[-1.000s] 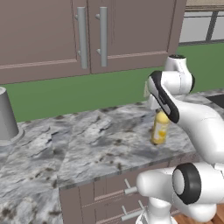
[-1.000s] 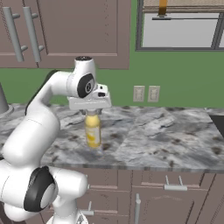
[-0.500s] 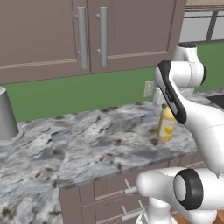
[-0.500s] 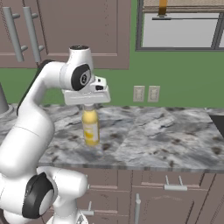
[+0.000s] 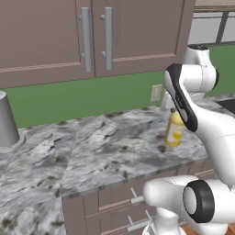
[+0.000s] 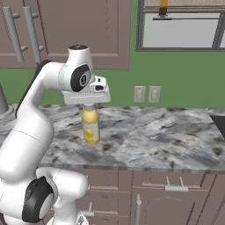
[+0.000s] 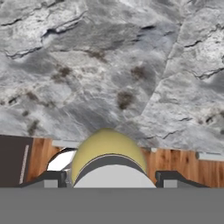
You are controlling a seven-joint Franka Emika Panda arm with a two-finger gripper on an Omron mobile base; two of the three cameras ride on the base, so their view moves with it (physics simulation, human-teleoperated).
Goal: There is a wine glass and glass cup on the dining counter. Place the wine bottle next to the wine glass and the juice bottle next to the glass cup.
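Over the worktop (image 6: pixel 167 136), hand pointing down, juice bottle (image 6: pixel 91 126) hanging beneath

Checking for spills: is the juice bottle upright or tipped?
Upright: the juice bottle hangs vertical, cap up under the gripper.

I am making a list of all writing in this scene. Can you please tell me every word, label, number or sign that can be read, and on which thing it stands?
No text can be read.
The juice bottle, under the gripper, has a pale label: no letters can be made out on it.
Cabinet doors, wall outlets and worktop: no writing visible.
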